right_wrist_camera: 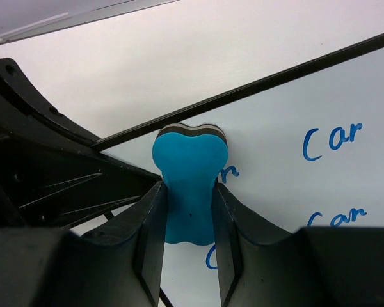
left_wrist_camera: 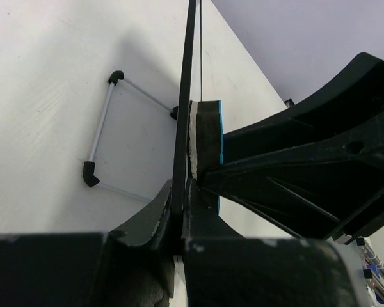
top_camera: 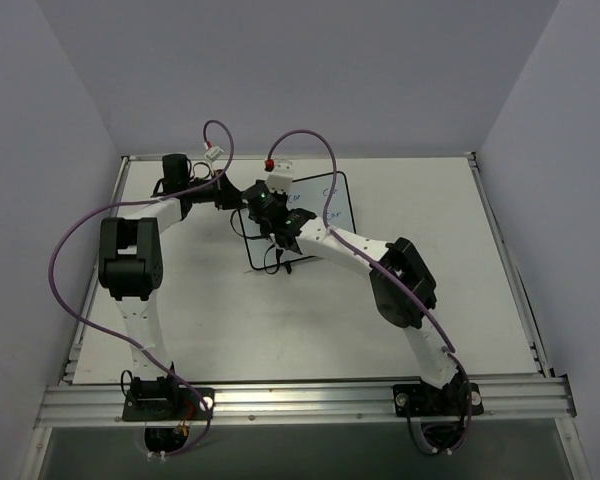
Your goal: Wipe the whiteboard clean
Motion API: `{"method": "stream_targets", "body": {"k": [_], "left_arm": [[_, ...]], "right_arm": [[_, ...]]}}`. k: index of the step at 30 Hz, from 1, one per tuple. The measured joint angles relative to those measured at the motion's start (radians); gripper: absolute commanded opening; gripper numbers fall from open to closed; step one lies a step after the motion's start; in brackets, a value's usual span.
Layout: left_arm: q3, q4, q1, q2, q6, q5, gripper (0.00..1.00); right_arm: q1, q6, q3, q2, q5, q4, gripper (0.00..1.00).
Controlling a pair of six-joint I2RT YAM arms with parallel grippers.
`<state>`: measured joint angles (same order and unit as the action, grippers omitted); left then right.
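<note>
Firmly, the right pincer (right_wrist_camera: 187,192) is closed narrow on a blue bone-shaped eraser (right_wrist_camera: 189,160). Its two fingers pinch the eraser's waist, and the dark felt face just ahead of the fingertips presses on the whiteboard (right_wrist_camera: 288,192). Right beyond the felt runs the board's thin black frame (right_wrist_camera: 256,89), slanting up to the right. To the right of this pincer, blue handwritten words (right_wrist_camera: 331,139) reading "Car" sit on the white surface, one of them partly hidden behind the right finger. The left pincer (left_wrist_camera: 179,195) is clamped tight on the frame, which shows edge-on and rises straight out from between its fingers; the eraser meets the board just past those fingertips, on their right. Farther out to its left, a thin silver-railed stand with black corners (left_wrist_camera: 134,141) shows behind the board. From above, both pincers meet at the board's left end, well out from the arm bases.
</note>
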<state>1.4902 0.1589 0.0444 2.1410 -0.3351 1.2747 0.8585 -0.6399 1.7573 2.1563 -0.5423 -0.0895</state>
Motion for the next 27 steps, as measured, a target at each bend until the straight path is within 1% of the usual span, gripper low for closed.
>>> {"method": "stream_targets", "body": {"k": [5,18,27], "left_arm": [[-0.003,0.000,0.000,0.000,-0.005,-0.010,0.02],[-0.008,0.002,0.000,-0.003,-0.006,-0.011,0.02],[-0.025,0.000,0.000,-0.014,-0.027,-0.026,0.02]], "right_arm": [[-0.013,-0.008,-0.003,-0.001,0.026,-0.004,0.00],[-0.029,-0.012,0.015,-0.001,0.023,0.018,0.00],[-0.142,-0.003,0.070,-0.001,0.023,0.053,0.00]]}}
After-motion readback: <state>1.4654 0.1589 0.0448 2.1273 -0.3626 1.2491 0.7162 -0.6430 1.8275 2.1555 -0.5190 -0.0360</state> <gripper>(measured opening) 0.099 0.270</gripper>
